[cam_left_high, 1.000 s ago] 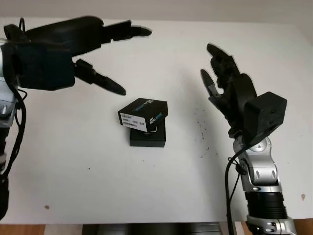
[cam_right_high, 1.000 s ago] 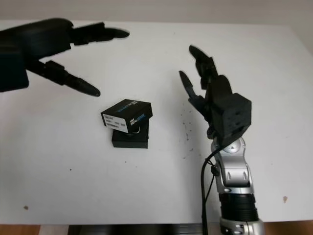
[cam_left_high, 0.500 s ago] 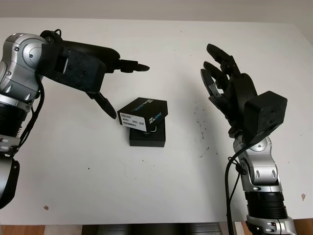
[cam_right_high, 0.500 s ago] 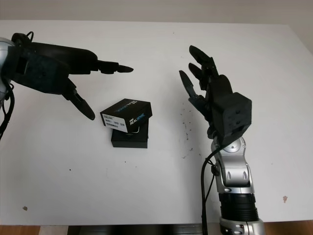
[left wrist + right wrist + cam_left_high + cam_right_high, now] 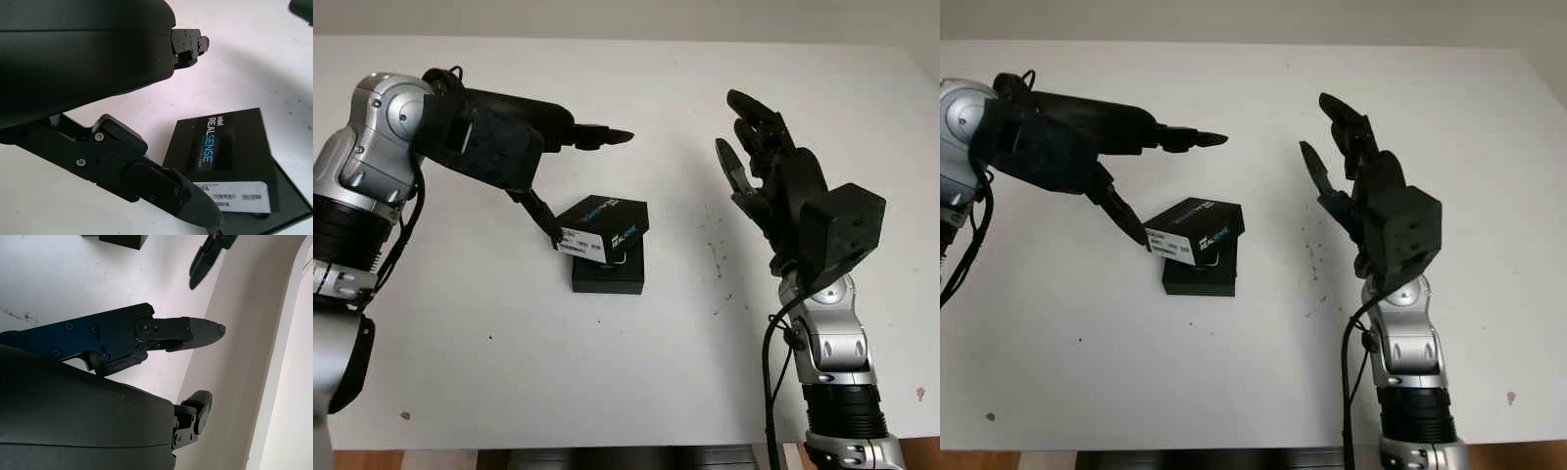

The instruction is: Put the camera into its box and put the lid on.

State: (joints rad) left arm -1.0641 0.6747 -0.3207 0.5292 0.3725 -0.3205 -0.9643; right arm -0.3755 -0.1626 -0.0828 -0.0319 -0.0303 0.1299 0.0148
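Lid sits askew on the box mid-table; left hand, open and empty, reaches its near edge to square it; right hand waits open, well apart; camera unseen

Light: bright, even, diffuse from above.
Shadows: soft and faint on the white table, slight dark patch beneath the lid.
Glare: mild sheen on the left hand shell, table near washed out.
Focus: head views sharp; close shell in wrist views soft.
Edges: no evident distortion.
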